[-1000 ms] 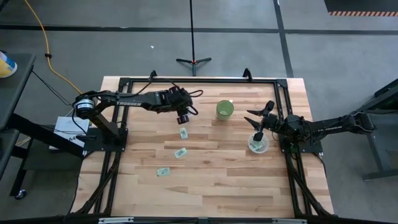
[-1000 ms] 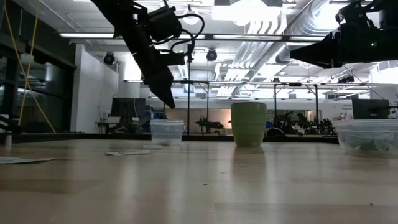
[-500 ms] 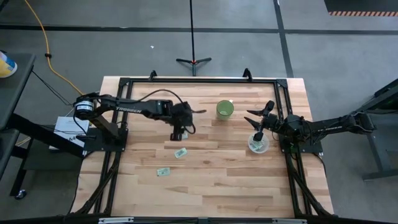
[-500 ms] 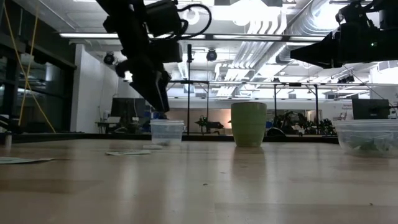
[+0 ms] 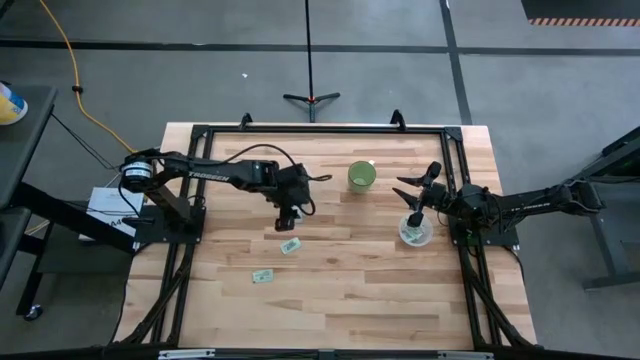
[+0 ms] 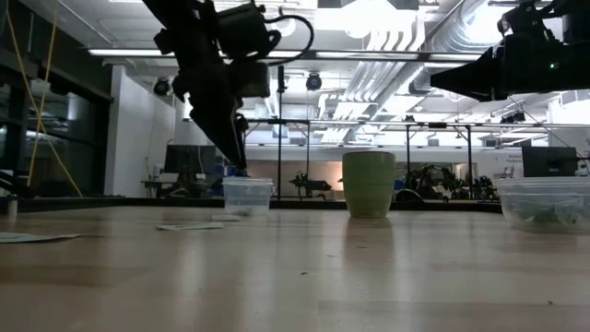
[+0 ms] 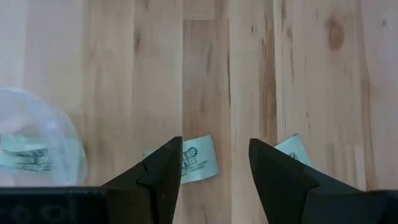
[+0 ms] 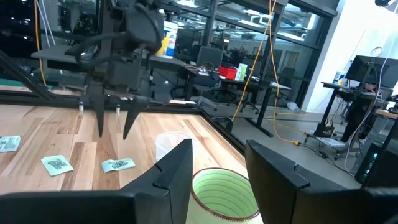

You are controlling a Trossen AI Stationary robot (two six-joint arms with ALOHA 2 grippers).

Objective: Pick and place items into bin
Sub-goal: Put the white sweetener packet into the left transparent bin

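The left hand points down over the middle of the desk, its fingers spread apart and holding nothing. In the left wrist view a pale green packet lies flat on the wood in the gap between the fingertips, and a second packet lies just beside the other finger. From above, one packet lies just below the hand and another farther toward the desk's near edge.

The right hand hangs above the clear bin at the desk's right side, fingers parted and empty. The bin already holds several packets, seen through its wall in the low view. A green cup stands between the two arms, and a small clear container stands near it.
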